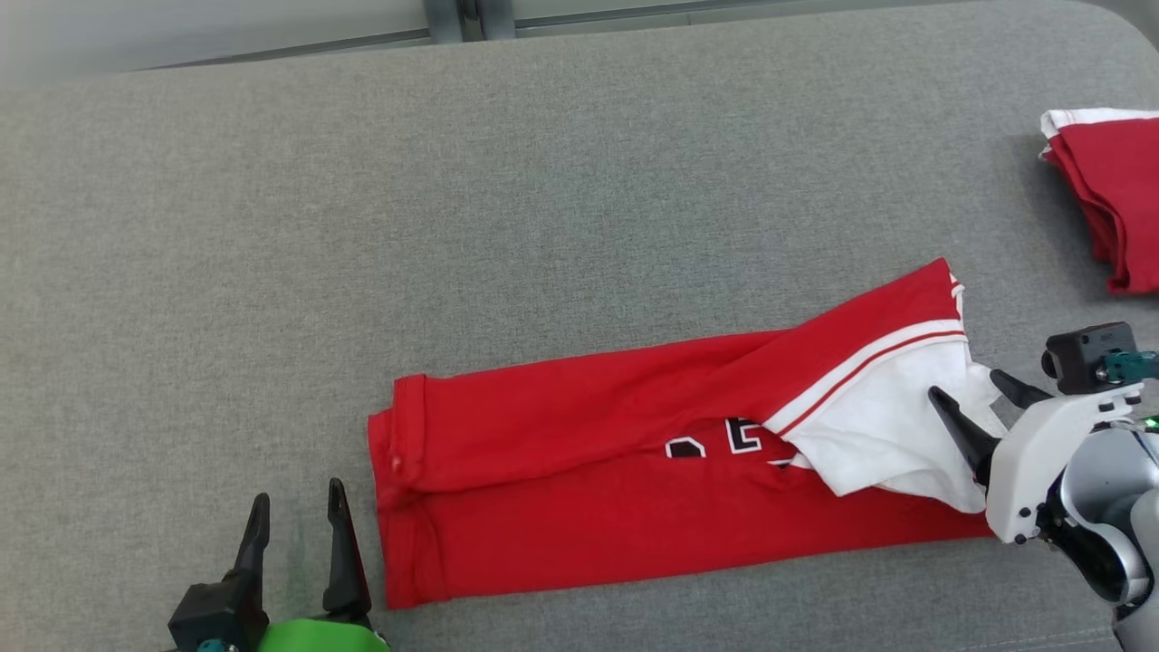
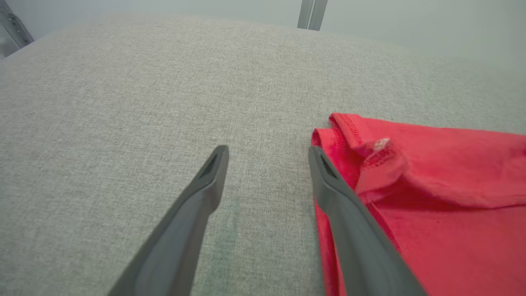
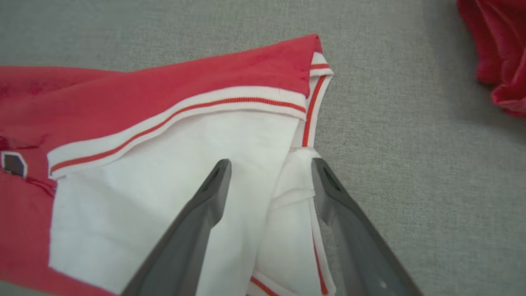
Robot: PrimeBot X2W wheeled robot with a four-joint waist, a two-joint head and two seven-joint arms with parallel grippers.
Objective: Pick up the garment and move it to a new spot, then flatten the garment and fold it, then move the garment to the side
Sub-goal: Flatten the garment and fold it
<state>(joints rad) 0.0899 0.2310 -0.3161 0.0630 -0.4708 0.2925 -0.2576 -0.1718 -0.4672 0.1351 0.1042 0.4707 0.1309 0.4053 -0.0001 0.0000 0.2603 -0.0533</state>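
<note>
Altogether two garments (image 1: 589,525) (image 1: 1118,190), two hands (image 1: 299,490) (image 1: 962,382).

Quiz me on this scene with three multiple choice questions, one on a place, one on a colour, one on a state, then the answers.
1. Where does the second folded garment lie in the head view? A) far right B) lower left C) centre
2. The garment's cloth at the right gripper is: A) white B) blue C) black
3. The left gripper is: A) shut on the garment B) open beside the garment C) shut on nothing
Answers: A, it lies at the right edge; A, white cloth shows there; B, its fingers stand apart, holding nothing.
</note>
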